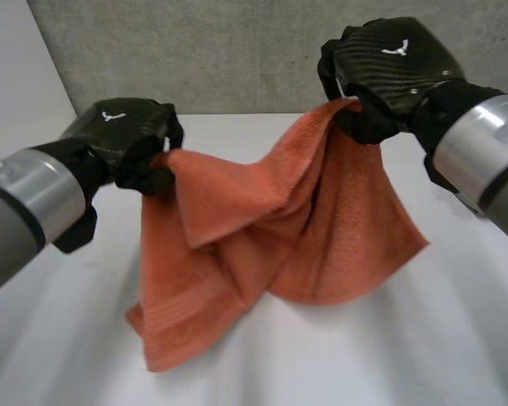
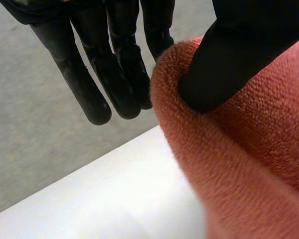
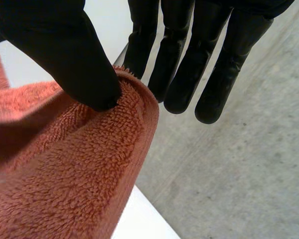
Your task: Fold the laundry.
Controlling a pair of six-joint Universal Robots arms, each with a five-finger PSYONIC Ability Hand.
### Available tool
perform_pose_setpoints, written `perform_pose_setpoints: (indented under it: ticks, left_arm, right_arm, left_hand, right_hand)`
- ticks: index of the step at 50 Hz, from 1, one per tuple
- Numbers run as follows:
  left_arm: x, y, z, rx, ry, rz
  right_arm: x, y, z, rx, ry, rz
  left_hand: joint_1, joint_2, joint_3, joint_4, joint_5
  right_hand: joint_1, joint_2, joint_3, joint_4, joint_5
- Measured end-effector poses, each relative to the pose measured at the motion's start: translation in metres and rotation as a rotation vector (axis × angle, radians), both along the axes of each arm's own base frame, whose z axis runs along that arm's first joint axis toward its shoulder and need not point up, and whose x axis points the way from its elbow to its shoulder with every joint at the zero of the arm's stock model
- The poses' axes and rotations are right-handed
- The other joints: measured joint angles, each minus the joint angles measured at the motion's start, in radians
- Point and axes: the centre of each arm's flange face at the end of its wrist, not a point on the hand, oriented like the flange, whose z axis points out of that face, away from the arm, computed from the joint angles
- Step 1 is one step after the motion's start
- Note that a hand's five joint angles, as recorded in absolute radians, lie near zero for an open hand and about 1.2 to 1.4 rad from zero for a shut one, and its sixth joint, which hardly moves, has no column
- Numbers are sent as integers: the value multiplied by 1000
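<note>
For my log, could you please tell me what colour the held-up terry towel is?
The terry towel is plain rust-orange, clearest in the head view.

Markings found: two, both in the head view.

Item one: a small white emblem [image 1: 113, 116], a winged, Y-like shape, sits on the glossy back of the left hand [image 1: 127, 139], left of centre in the frame.

Item two: a matching white emblem [image 1: 395, 49] sits on the back of the right hand [image 1: 381, 80], upper right of the frame.

Neither mark carries letters or numerals. The orange towel [image 1: 262, 237], centre of frame, presents no legible tag or print on its visible faces. No words, brand names or numbers can be read anywhere else, wrist views included.
</note>
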Motion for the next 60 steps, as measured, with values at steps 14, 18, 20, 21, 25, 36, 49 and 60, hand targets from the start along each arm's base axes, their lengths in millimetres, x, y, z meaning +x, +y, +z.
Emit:
perform_pose_setpoints:
  ticks: [14, 18, 20, 21, 25, 36, 49, 60]
  left_arm:
    - [-2, -94, -119, 127, -181, 112]
    - [-4, -98, -127, 100, -205, 129]
    - [-3, -98, -122, 73, -205, 150]
    - [-3, -97, -120, 63, -204, 161]
    - [2, -90, -104, 21, -191, 210]
    - [-4, -45, -97, 72, -116, 213]
    - [-33, -64, -156, 225, -68, 217]
    - [-33, -89, -178, 210, -113, 298]
  right_arm:
    - [67, -68, -114, 186, 148, -3]
    - [73, -71, -134, 216, 197, -28]
    - [72, -71, -140, 234, 218, -49]
    - [71, -71, -140, 237, 221, -52]
    - [63, -67, -139, 261, 242, -90]
    - [21, -80, -125, 321, 210, -186]
    - [14, -85, -165, 668, 154, -125]
    - [13, -69, -190, 746, 187, -99]
  left_hand:
    - [-720, -735, -718, -734, -680]
    - [-832, -893, -886, -903, -853]
    - [-832, -904, -900, -914, -867]
    - [-832, -904, -900, -914, -867]
    - [-832, -903, -899, -913, -865]
    - [-829, -898, -895, -904, -851]
    - [-781, -848, -845, -850, -793]
    - [-581, -652, -649, -652, -611]
  right_hand:
    - [-423, -513, -513, -517, -477]
    - [-749, -917, -928, -929, -885]
    - [-770, -955, -967, -956, -910]
    - [-770, -956, -968, -956, -910]
    - [-770, -956, -968, -956, -910]
    - [-770, -956, -968, -956, -910]
    - [-770, -956, -968, -956, -910]
    - [-770, -956, -968, -956, -910]
